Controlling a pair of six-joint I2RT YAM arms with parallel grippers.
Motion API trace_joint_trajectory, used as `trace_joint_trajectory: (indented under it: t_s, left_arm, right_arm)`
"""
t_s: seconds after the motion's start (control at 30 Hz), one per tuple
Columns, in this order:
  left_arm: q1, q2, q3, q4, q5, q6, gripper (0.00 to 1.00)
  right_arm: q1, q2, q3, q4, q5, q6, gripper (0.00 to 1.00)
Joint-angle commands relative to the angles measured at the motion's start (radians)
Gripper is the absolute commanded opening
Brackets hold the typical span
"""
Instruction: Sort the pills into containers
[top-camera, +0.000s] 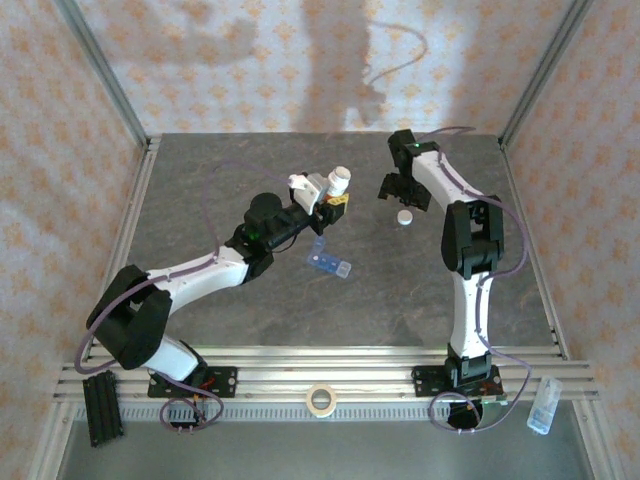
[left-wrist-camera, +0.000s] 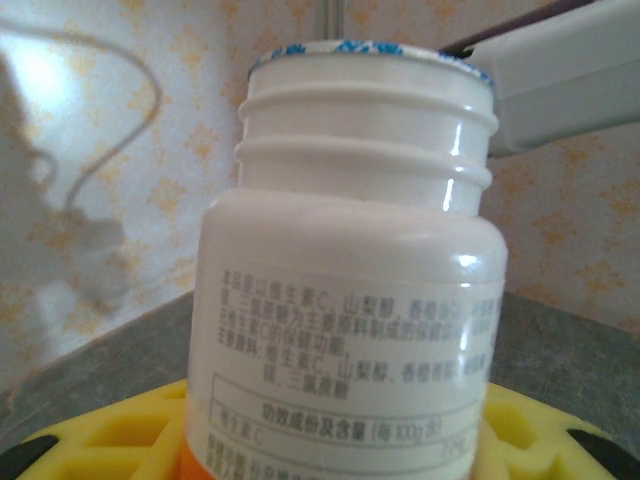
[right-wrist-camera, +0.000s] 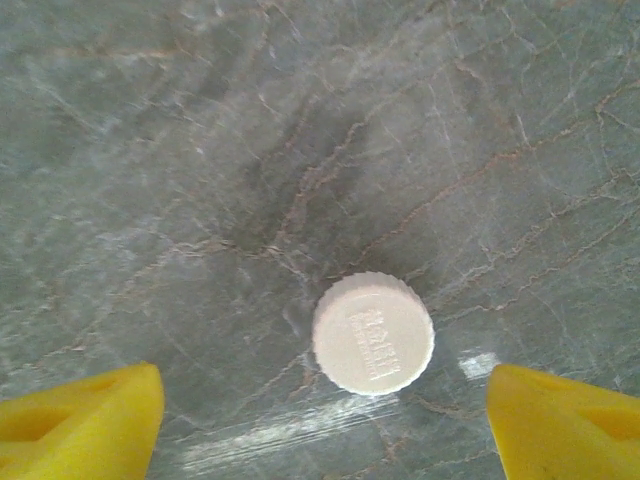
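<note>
Nearest me, a roll of tape (top-camera: 320, 399) sits on the front rail. Further in, the blue pill-organiser strip (top-camera: 329, 263) lies flat on the grey tabletop (top-camera: 380, 310), just ahead of the left arm's wrist and touched by neither pincer. Beyond it a white cap (right-wrist-camera: 373, 333) rests on the stone, with the right pincer (top-camera: 402, 198) above it, yellow fingers (right-wrist-camera: 80, 420) spread wide, gripping nothing. Furthest back, the left pincer (top-camera: 335, 197) is clamped around an uncapped white bottle (left-wrist-camera: 350, 300), holding it upright.
</note>
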Motion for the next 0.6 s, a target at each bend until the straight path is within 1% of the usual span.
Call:
trace_joint_trajectory:
  t_s: [0.0, 0.23, 0.57]
  left_arm:
    - [0.006, 0.022, 0.012, 0.104, 0.018, 0.021, 0.0]
    - [0.007, 0.05, -0.011, 0.203, 0.042, -0.023, 0.0]
    - [0.007, 0.076, -0.025, 0.217, 0.048, -0.059, 0.0]
  right_arm:
    - [-0.022, 0.0, -0.047, -0.004, 0.006, -0.015, 0.82]
    - [-0.049, 0.009, -0.103, 0.038, -0.032, -0.013, 0.74]
    - [-0.049, 0.018, -0.118, 0.065, -0.071, -0.018, 0.71]
